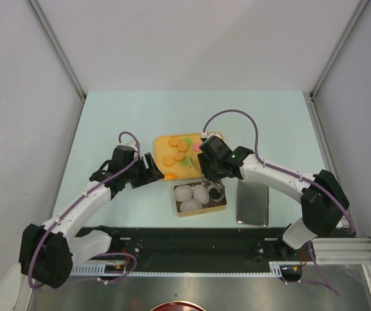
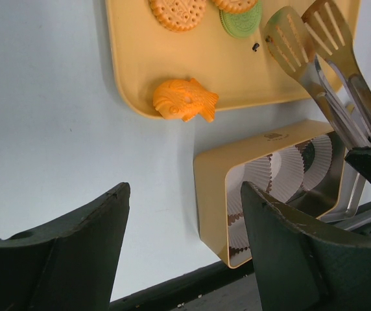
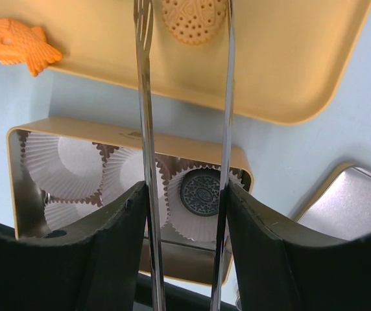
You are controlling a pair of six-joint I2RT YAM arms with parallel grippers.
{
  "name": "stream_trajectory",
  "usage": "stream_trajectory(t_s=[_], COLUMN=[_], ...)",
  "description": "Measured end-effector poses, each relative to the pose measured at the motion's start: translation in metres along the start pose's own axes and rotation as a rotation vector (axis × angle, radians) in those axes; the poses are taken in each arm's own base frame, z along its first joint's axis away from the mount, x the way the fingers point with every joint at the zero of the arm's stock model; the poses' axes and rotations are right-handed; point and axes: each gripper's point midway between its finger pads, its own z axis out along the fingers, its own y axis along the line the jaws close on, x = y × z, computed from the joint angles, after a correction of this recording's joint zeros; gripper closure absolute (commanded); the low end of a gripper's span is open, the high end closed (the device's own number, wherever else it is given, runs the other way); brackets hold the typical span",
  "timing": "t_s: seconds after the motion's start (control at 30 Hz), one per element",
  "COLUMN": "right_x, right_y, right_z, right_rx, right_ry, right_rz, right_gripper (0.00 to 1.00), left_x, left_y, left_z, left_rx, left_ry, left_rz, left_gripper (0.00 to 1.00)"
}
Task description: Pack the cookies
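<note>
Overhead first. On the pale desk point(image 1: 107, 129) a yellow tray point(image 1: 163, 146) carries the cookies point(image 1: 180, 150): mostly orange, some green, one pink near the right edge. Just in front of the tray sits an open tin point(image 1: 202, 212) lined with white paper cups point(image 1: 187, 193). A silver lid point(image 1: 253, 203) lies flat to its right. The left claw point(image 1: 152, 167) hangs beside the tray's near left corner. The right claw point(image 1: 208, 173) is over the tray's near edge, and the looped end of the metal tongs point(image 1: 215, 192) shows over the tin.

Left wrist. We note the left claw point(image 2: 184, 214) spread wide, with nothing between its fingers point(image 2: 75, 253) but bare desk and a corner of the tin point(image 2: 211, 194). A fish-shaped orange piece point(image 2: 184, 100) lies at the tray's point(image 2: 172, 65) near rim. The slotted heads of the tongs point(image 2: 289, 42) hang over the tray beside a green cookie point(image 2: 242, 19).

Right wrist. The right claw point(image 3: 185, 194) pinches the tongs point(image 3: 144, 116), one finger against each arm, and the arms stand apart. We cannot see the tongs' tips. Between the arms a black cookie point(image 3: 202, 191) lies flat in a paper cup in the tin point(image 3: 127, 133). An orange cookie point(image 3: 194, 19) rests on the tray point(image 3: 270, 65) beyond.
</note>
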Motion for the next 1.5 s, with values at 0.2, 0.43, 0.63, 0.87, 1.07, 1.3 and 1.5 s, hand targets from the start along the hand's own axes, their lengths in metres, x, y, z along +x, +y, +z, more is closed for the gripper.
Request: stream_trajectory(t_s=[0.2,0.43,0.63,0.87,1.07,1.3,1.5], right_x=[0.007,0.008,0.006,-0.018,-0.014,0.032,0.066], right_y=[-0.003,-0.004,-0.008,-0.002,0.022,0.025,0.020], right_z=[0.001,0.000,-0.009,-0.051,-0.099,-0.135,-0.149], right_rx=[0.010,0.015,0.026,0.006,-0.056,-0.080,-0.084], right_ry=[0.020,0.028,0.018,-0.082,-0.152,-0.118,-0.085], right_rz=[-0.005,-0.003,0.001,0.004,-0.032,-0.040,-0.036], right_gripper=[0.46,0.67,0.69,0.69,0.69,0.69,0.69], left_x=[0.000,0.000,0.000,0.000,0.000,0.001,0.000], left_y=[0.000,0.000,0.000,0.000,0.000,0.001,0.002], left_z=[0.000,0.000,0.000,0.000,0.000,-0.001,-0.003], left_rx=[0.000,0.000,0.000,0.000,0.000,-0.006,-0.017], left_ry=[0.000,0.000,0.000,0.000,-0.001,0.000,0.000], left_rz=[0.000,0.000,0.001,0.001,0.001,0.000,0.000], left_gripper=[0.26,0.25,0.26,0.26,0.26,0.26,0.26])
